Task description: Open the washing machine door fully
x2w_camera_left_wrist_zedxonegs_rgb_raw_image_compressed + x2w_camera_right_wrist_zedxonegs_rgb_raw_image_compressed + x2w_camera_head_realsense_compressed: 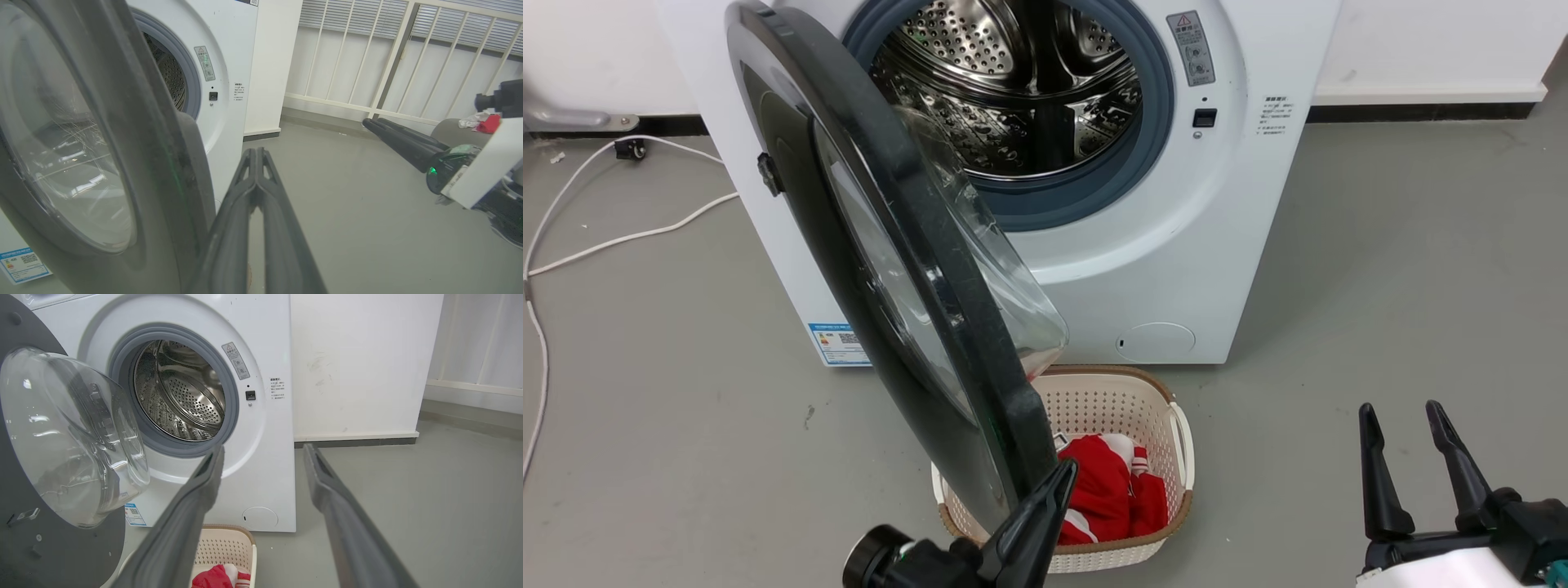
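**Door half open, left fingers at its free rim**

Head view: the washing machine door [915, 237] stands roughly halfway through its swing, hinged at the left edge of the white machine [1176, 245]. Its glass bowl faces the steel drum. My left gripper [1060, 482] is clenched on nothing, fingers pressed together, tips at the door's lower free rim. My right gripper [1399, 408] hangs released over the floor, well apart from the door. A basket [1180, 429] with a red garment [1107, 490] sits on the floor at the foot of the machine's front.

Left wrist view: my closed left gripper [256, 157] lies just beside the inner edge of the door [135, 122]; I cannot tell whether it is touching. The right gripper [367, 122] shows off to the side.

Right wrist view: the right gripper [263, 451] has its jaws spread and empty, aimed at the machine's front above the basket [229, 543]. The door [24, 547] stands to one side.

I judge this the push-open step. Next, I should sweep the left fingers outward against the rim, following the hinge arc until it stops.
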Tool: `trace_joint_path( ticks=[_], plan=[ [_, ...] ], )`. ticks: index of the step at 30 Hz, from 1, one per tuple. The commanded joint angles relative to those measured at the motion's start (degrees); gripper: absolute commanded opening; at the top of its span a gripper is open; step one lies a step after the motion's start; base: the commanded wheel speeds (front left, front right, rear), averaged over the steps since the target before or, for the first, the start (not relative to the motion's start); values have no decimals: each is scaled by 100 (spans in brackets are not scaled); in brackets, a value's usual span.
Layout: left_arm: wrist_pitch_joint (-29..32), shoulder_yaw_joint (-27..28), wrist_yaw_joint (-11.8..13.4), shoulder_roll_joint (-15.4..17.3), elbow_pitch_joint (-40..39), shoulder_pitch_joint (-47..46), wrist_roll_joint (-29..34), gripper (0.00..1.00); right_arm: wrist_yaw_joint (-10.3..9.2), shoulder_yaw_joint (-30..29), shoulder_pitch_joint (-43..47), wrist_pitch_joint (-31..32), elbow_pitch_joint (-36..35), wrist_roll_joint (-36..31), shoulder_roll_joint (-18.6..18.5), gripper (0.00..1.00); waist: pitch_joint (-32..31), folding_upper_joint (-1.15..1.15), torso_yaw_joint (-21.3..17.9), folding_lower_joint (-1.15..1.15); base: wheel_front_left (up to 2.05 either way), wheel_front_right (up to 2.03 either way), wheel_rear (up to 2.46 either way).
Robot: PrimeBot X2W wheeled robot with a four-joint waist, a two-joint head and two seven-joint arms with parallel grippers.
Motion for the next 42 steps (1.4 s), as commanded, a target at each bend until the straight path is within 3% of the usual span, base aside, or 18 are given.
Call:
trace_joint_path(
  ticks=[1,12,19,23,37,42],
  plan=[
    [-46,45,-17,-37,124,-183,-41,0,-4,25,-90,-16,7,-12,11,100,37,0,-29,0,0,0,0],
    [-198,354,142,-143,863,-747,-125,0,-3,79,-189,-17,146,97,11,100,129,0,-133,0,0,0,0],
    [-259,353,237,-88,821,-568,-55,0,-4,31,-144,-16,223,175,12,100,100,0,84,0,0,0,0],
    [-248,338,311,-46,775,-387,-46,0,-3,23,-87,-13,254,175,12,100,43,0,366,0,0,0,0],
    [-233,444,579,15,515,-195,-82,0,-4,-71,-153,49,192,110,11,100,125,0,1967,0,0,0,0],
    [-286,618,649,21,569,-271,-136,0,-4,-46,-211,76,178,84,10,100,187,0,2292,0,0,0,0]
  ],
)
